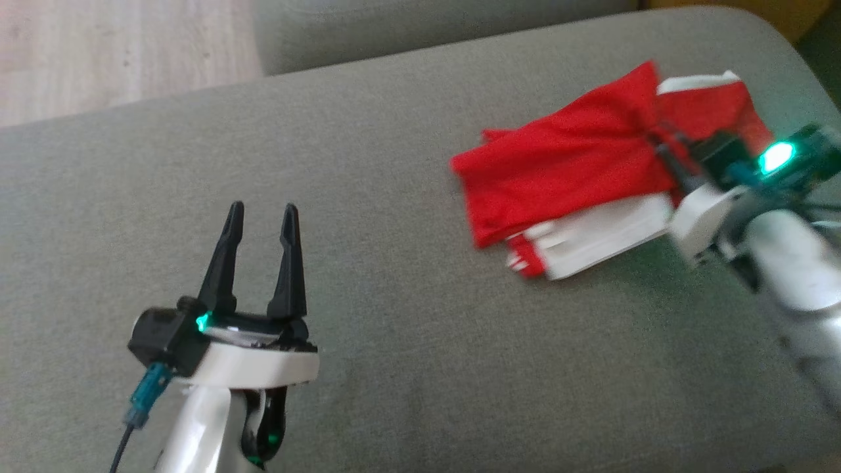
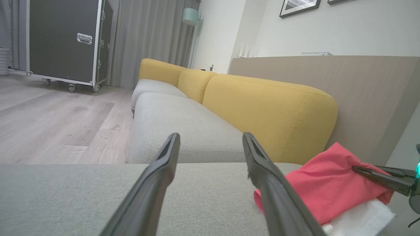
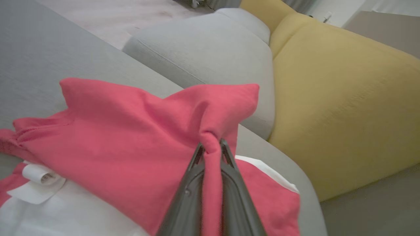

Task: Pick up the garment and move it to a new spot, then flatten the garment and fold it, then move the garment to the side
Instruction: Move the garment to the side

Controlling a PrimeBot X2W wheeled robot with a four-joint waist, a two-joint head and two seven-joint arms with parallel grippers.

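Red-white garment (image 1: 565, 164) on grey sofa (image 1: 394, 328) | right end effector (image 3: 211, 144) pinching it | left end effector (image 1: 263, 210) spread

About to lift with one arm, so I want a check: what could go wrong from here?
The right gripper pinches only a small bunch of the garment, in its red top layer, so lifting may undo the folds. The garment also lies near the cushion end and could slip off.

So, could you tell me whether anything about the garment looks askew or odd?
The red-and-white garment lies bunched, not flat, on the grey cushion; the right gripper pinches a red fold up into a peak. Nothing looks damaged.
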